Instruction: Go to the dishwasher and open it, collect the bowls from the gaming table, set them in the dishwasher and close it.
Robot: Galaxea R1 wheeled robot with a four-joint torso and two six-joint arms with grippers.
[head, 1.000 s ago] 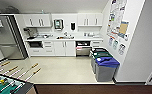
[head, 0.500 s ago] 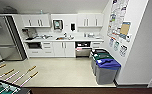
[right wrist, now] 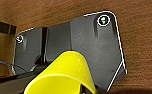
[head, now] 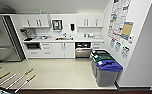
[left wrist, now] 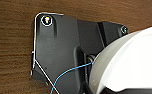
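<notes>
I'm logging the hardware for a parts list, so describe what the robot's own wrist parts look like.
In the left wrist view, a wide dark plate with rounded corners carries round pale fittings; a thin blue cable and a white line cross it. The right wrist view shows a matching dark plate with round fittings, one greenish.

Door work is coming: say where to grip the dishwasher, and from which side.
Likely the horizontal strip across the dishwasher front, under its dark upper part, approached head-on from the floor: it spans the width, and bins crowd one side.

Both wrists low over floor.
</notes>
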